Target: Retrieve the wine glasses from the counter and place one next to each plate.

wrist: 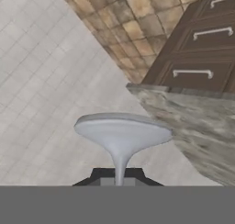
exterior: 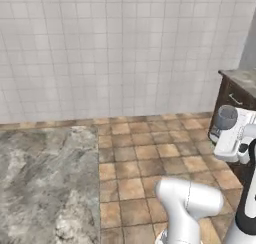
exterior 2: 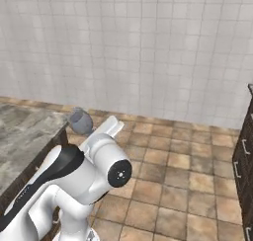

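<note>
Nearest the hand cam: gripper (wrist: 120, 176) w/ its 2 dark fingertips clamped on the stem of the grey wine glass (wrist: 123, 135); the foot flares out just past the tips. Beyond it in that view, the marble counter (wrist: 197, 126) edge and dark brown cabinets (wrist: 202, 58) w/ 3 pale drawer handles, plus brown floor tiles (wrist: 124, 21) and white wall tiles (wrist: 50, 81). View is rolled, so up/down there isn't the room's.

Left base view: glass (exterior: 225, 118) is held in the air at the arm's end, far right, bowl grey and see-through, in front of the dark cabinet (exterior: 231, 100) below the counter end (exterior: 245, 78). It's off any surface. Marble slab (exterior: 45, 183) fills lower left.

Right base view: glass (exterior 2: 80, 120) sits at the tip of the white arm (exterior 2: 94, 161), above the edge of a marble top (exterior 2: 24, 136) at left, floor tiles under it. Dark cabinet (exterior 2: 244, 166) at far right, well apart.
</note>
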### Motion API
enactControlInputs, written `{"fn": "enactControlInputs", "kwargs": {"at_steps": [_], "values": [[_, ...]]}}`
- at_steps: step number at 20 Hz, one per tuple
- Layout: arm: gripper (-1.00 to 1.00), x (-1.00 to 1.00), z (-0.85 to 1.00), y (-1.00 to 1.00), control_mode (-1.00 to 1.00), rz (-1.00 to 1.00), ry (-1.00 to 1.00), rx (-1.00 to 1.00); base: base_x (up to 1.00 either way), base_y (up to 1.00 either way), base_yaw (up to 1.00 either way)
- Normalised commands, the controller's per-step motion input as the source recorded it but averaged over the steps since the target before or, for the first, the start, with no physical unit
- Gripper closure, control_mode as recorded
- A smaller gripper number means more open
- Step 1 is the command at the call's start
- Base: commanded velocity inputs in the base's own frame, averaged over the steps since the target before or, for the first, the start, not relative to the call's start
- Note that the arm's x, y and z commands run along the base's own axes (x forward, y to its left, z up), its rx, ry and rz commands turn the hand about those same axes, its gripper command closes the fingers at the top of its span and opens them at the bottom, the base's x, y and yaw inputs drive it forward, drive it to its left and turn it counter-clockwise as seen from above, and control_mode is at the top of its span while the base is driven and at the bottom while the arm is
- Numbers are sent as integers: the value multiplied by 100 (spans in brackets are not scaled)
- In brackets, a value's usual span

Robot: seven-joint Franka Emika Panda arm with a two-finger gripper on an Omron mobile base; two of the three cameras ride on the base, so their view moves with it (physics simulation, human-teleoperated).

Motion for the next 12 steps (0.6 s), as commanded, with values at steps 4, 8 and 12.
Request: {"fn": "enactControlInputs", "kwargs": {"at_steps": [4, 8, 12], "values": [[100, 0, 0, 0, 100, 0, 0, 0, 0, 0, 100], [100, 0, 0, 0, 100, 0, 0, 0, 0, 0, 99], [100, 0, 0, 0, 100, 0, 0, 0, 1, -67, 67]]}}
